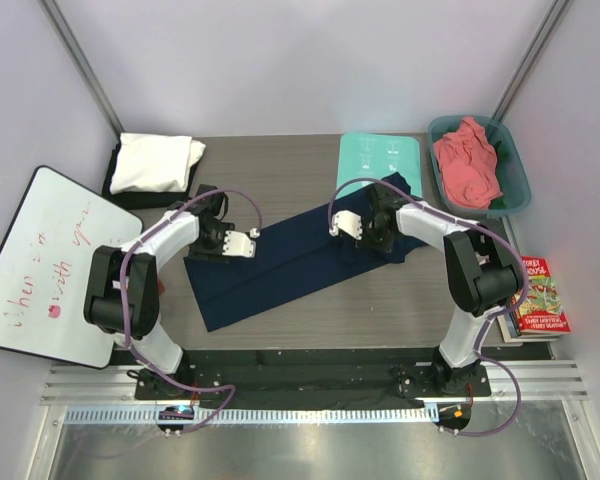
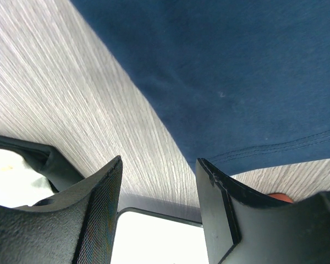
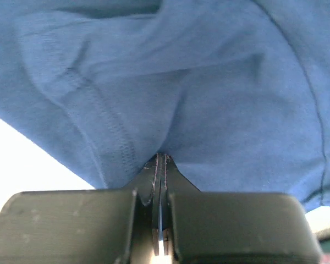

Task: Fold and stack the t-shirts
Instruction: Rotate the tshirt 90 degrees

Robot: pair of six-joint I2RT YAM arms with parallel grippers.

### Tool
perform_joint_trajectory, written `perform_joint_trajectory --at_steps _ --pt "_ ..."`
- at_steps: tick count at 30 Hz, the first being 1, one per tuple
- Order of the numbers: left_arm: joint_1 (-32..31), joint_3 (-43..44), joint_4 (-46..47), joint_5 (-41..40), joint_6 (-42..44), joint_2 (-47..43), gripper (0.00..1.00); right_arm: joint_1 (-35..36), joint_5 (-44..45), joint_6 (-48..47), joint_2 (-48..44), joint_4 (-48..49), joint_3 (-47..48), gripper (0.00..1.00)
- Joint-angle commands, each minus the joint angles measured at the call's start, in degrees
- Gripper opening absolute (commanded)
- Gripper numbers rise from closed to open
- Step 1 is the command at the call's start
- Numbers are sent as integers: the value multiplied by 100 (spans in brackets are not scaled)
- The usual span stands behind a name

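The navy shirt (image 1: 280, 262) lies mid-fold on the table (image 1: 400, 305). The right gripper (image 3: 160, 158) is clenched on a pinch of cloth. The left gripper (image 2: 159, 165) is spread and empty, with the hem just ahead of its fingertips. Next, it likely must grip that hem.

Your top view: bright, even, diffuse light; shadows faint. At your left claw (image 2: 159, 162): near parts soft, blown-out white patches below and left of it. At your right claw (image 3: 160, 157): navy t-shirt (image 3: 209, 82) stitching just ahead sharp, whiteout at left.
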Motion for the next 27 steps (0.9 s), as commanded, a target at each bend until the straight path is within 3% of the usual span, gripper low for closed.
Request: perform_joint_trajectory --at_steps 1,6,16,19,27 --pt "113 260 -115 133 141 84 57 25 -398 -288 -91 -711 82 1" --pt "130 260 -115 150 159 110 57 78 -285 -429 -284 -818 -321 1" --pt "130 207 -80 203 97 49 57 -185 743 687 -531 1095 20 1" --pt "130 233 -80 230 45 40 57 -212 1305 793 -399 1702 117 1" --pt "121 242 -115 168 -26 40 57 -300 1263 468 872 1915 732 1"
